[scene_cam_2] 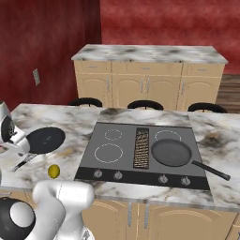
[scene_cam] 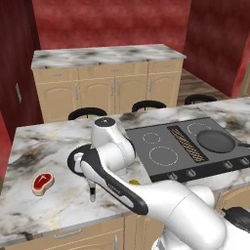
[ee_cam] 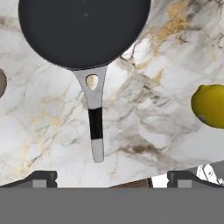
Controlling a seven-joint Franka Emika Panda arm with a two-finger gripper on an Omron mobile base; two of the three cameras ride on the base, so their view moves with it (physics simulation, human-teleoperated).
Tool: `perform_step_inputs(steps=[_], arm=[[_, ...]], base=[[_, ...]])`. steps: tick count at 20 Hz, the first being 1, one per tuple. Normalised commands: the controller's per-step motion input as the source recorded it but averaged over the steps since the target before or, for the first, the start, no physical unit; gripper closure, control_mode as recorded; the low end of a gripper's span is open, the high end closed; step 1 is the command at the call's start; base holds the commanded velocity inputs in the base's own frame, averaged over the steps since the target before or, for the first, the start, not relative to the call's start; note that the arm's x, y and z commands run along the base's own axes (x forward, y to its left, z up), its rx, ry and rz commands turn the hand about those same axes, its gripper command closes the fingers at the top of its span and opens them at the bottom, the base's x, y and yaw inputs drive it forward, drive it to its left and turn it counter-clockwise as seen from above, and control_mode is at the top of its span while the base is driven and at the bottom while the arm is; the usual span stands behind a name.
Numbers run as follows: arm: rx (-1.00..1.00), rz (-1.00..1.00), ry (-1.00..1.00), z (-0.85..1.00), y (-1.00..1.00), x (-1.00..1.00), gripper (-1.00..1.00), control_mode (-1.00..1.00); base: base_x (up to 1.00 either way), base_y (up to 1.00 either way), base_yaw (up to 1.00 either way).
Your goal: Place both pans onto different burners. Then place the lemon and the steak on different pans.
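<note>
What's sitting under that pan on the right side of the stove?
The pan rests on the cooktop, covering a burner; its ring is hidden, so its size cannot be seen.

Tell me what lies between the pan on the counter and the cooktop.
Only bare marble counter: in the right base view, nothing sits between the pan on the counter and the cooktop. The lemon lies nearer the front edge, off that line.

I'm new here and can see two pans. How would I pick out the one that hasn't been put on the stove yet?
Start at the dark stove set in the marble counter; one pan already sits on its right side. Look left, off the stove, to the bare marble: the other pan lies there, a lemon nearby, its handle grey with a black band.
</note>
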Motion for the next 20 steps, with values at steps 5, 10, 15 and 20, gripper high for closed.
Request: perform_step_inputs(steps=[5,10,15,20], arm=[[0.00,0.00,0.00,-0.22,0.06,0.18,-1.00,-1.00],[0.00,0.00,0.00,-0.19,0.06,0.16,-1.00,-1.00],[0.00,0.00,0.00,-0.23,0.02,0.16,-1.00,-1.00],[0.00,0.00,0.00,-0.18,0.02,0.16,-1.00,-1.00]], base=[[0.00,0.00,0.00],[0.00,0.00,0.00],[0.00,0.00,0.00],[0.00,0.00,0.00]])
